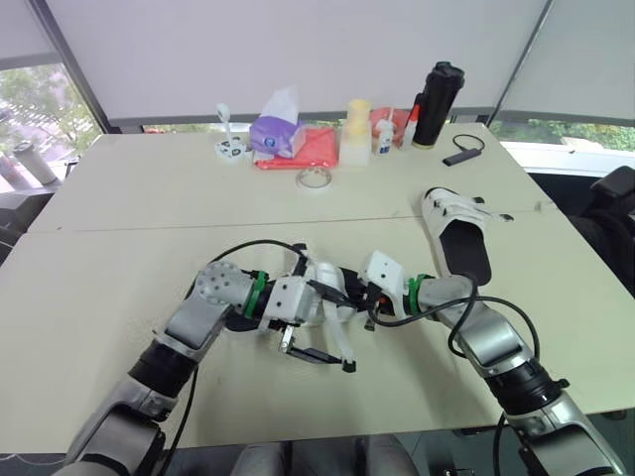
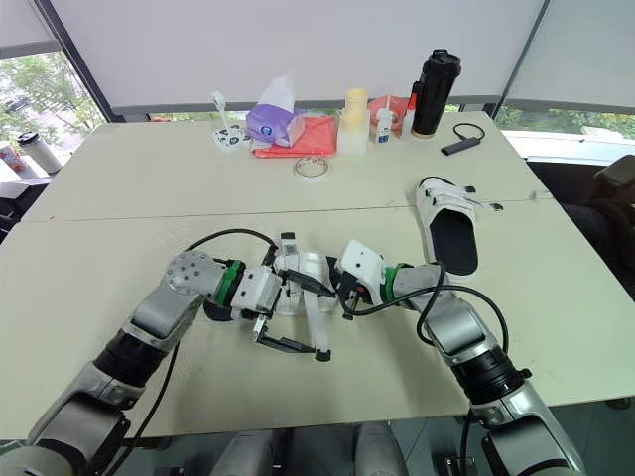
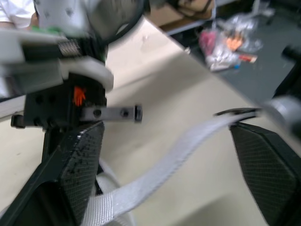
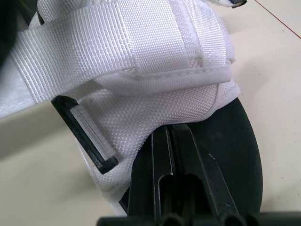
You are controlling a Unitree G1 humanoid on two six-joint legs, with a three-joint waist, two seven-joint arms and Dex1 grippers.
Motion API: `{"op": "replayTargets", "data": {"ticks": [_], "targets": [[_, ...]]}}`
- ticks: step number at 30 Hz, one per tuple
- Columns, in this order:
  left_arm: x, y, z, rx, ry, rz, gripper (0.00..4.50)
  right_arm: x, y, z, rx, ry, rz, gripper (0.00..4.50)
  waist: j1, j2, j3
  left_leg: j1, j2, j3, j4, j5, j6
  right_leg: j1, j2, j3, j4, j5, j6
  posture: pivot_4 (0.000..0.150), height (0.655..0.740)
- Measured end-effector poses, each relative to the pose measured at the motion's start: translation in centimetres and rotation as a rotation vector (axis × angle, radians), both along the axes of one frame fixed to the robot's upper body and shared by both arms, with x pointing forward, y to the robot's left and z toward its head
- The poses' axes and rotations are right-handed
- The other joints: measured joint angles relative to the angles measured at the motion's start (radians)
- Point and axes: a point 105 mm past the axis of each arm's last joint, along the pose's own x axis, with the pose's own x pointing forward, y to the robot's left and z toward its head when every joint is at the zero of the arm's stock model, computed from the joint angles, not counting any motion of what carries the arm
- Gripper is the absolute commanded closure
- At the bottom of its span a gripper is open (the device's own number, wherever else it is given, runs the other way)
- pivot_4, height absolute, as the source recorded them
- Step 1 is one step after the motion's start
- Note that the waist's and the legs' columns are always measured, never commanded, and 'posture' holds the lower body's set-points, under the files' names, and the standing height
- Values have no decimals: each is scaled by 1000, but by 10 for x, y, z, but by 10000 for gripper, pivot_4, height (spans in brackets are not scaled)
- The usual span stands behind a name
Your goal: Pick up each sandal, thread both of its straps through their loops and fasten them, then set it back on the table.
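One sandal (image 1: 332,296), white straps on a black sole, lies at the table's middle between my two grippers. My right gripper (image 1: 369,309) is shut on the edge of its white upper (image 4: 155,61), next to a black loop (image 4: 87,134). A loose white strap (image 3: 174,160) runs between the spread fingers (image 3: 84,165) of my left gripper (image 1: 316,355), which stands open on the sandal's near side. A second sandal (image 1: 456,236) lies flat on the table to the right, apart from both grippers.
Along the far edge stand a purple tissue pack (image 1: 278,134), red cloth (image 1: 316,149), tape roll (image 1: 315,178), pale container (image 1: 355,134), small bottle (image 1: 385,141), black flask (image 1: 437,104) and a black device with cable (image 1: 462,154). A seam crosses the table (image 1: 119,198).
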Motion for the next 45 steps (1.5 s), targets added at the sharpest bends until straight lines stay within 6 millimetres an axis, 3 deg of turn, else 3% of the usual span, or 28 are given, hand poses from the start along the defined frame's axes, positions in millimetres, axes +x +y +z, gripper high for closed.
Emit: {"op": "replayTargets", "data": {"ticks": [4,8,11,17,21,26,31,34,39,41,45], "targets": [[1,12,17,-44,116,85,607,0,1,0,2,-1,1,45000,-1,0,0,0,1,-1,0,0,0,-1,0,0,0,0,0,1500,7296],[17,47,54,-145,220,291,607,0,1,0,5,1,1,45000,-2,0,0,0,1,-4,0,0,0,0,1,0,1,0,0,1500,7296],[17,56,57,-158,282,339,607,0,1,0,5,2,0,45000,-2,0,0,0,0,-3,0,0,0,0,1,0,0,0,0,1500,7296],[24,74,36,-140,437,509,607,1,2,0,8,3,7,45000,-3,0,0,1,0,-2,0,0,0,0,1,1,1,0,0,1500,7296],[21,82,-2,-90,592,607,607,1,4,1,0,2,21,45000,-5,0,0,1,1,-2,-1,0,0,-1,1,0,1,0,-1,1500,7296],[28,104,-18,-29,563,701,607,2,4,2,-7,3,20,45000,-2,0,0,0,1,-1,-1,0,-1,-1,1,1,0,0,-2,1500,7296],[42,102,-30,-51,547,728,607,2,4,2,-9,4,19,45000,-1,0,0,0,1,-1,-1,-1,-1,-1,0,1,0,0,-2,1500,7296],[49,102,-30,-62,530,745,13150,2,5,2,-9,5,19,45000,-1,0,0,0,1,-1,-1,-1,-1,-2,0,1,0,0,-2,1500,7296],[54,98,-37,-67,551,740,38864,2,4,2,-13,5,20,45000,1,0,0,0,1,-1,-1,0,-1,-3,1,1,0,0,-2,1500,7296],[57,89,-39,-65,543,718,44623,2,3,2,-14,4,19,45000,2,0,0,0,1,0,-1,0,-1,-2,1,0,0,1,-2,1500,7296],[65,75,-41,-67,513,682,44623,2,4,3,-14,0,21,45000,1,0,0,0,1,0,-1,0,0,-2,1,1,0,1,-2,1500,7296]]}}
